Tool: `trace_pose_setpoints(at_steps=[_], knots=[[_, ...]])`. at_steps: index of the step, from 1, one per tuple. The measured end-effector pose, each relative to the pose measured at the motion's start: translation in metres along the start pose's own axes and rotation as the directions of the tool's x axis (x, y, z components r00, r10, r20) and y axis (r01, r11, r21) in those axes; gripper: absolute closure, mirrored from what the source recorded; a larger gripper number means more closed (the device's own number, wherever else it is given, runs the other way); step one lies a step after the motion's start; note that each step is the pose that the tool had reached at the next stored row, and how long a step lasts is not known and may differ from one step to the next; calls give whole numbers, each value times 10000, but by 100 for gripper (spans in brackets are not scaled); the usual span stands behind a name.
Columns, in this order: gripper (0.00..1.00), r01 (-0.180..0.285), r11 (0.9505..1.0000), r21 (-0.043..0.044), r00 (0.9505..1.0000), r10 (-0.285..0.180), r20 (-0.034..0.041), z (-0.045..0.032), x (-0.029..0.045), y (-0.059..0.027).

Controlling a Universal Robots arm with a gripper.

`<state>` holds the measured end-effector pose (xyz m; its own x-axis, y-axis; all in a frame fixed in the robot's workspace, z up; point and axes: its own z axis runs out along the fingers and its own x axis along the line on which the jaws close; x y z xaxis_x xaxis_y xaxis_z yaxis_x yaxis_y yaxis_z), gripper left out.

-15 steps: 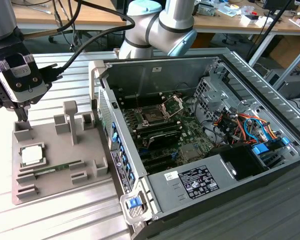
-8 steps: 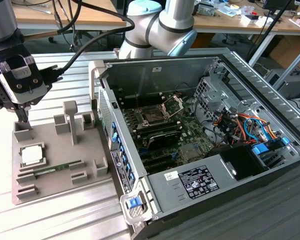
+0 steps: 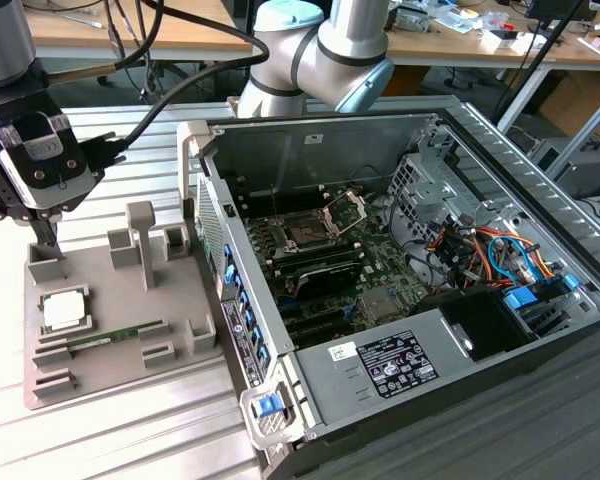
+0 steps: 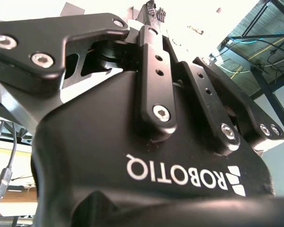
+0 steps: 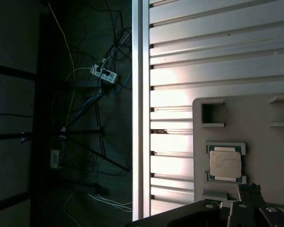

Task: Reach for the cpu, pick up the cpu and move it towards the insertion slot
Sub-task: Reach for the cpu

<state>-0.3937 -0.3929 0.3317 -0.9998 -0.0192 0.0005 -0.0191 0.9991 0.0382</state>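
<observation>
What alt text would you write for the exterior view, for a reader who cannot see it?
A robot gripper hangs over one corner of a grey holder tray, where the cpu lies in its recess, not yet picked up, beside a green memory stick. To the exterior view's right, an open computer case shows the insertion slot inside.

The silvery square cpu (image 3: 65, 308) lies flat in a grey tray (image 3: 115, 298), well apart from the silver-framed insertion slot (image 3: 305, 232).
</observation>
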Motion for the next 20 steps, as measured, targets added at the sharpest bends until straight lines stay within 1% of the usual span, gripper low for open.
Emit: trace_pose_setpoints(at_steps=[20], knots=[[90, 0, 10000, 1, 10000, 0, 0, 58, 0, -2]])
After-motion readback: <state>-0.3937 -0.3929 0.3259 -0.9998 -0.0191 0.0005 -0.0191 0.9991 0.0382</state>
